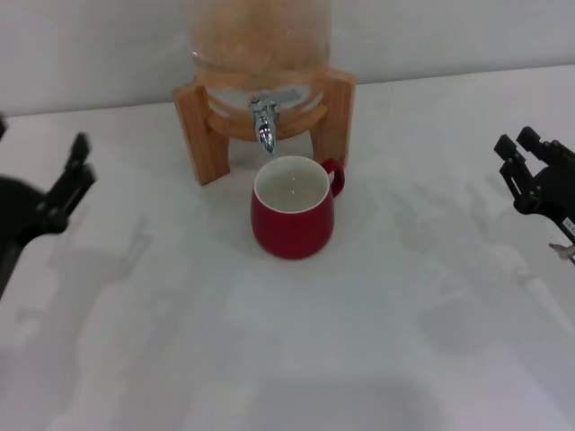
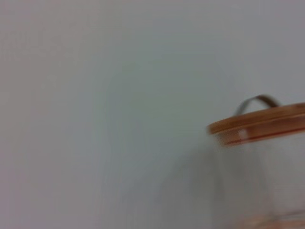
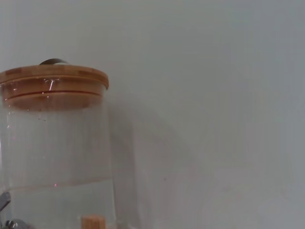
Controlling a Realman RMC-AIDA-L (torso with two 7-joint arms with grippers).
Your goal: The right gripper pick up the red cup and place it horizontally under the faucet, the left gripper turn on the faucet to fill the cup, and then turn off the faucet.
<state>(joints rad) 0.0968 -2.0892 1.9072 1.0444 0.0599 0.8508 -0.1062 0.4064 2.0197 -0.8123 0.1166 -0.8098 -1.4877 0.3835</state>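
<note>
The red cup (image 1: 292, 224) stands upright on the white table, mouth up, handle toward the back right. It sits directly below the chrome faucet (image 1: 264, 121), whose spout points down over the cup's back rim. The cup's white inside shows a pale sheen near the bottom. My left gripper (image 1: 76, 175) hangs at the far left edge, open and holding nothing, well away from the faucet. At the far right edge my right gripper (image 1: 521, 166) is mostly closed, clear of the cup. Neither wrist view shows the cup.
The faucet belongs to a glass dispenser jar (image 1: 260, 36) resting on a wooden stand (image 1: 198, 126) at the back centre. Its wooden lid (image 2: 259, 121) shows in the left wrist view, and lid (image 3: 52, 78) and liquid-filled jar (image 3: 52, 143) show in the right wrist view. A white wall is behind.
</note>
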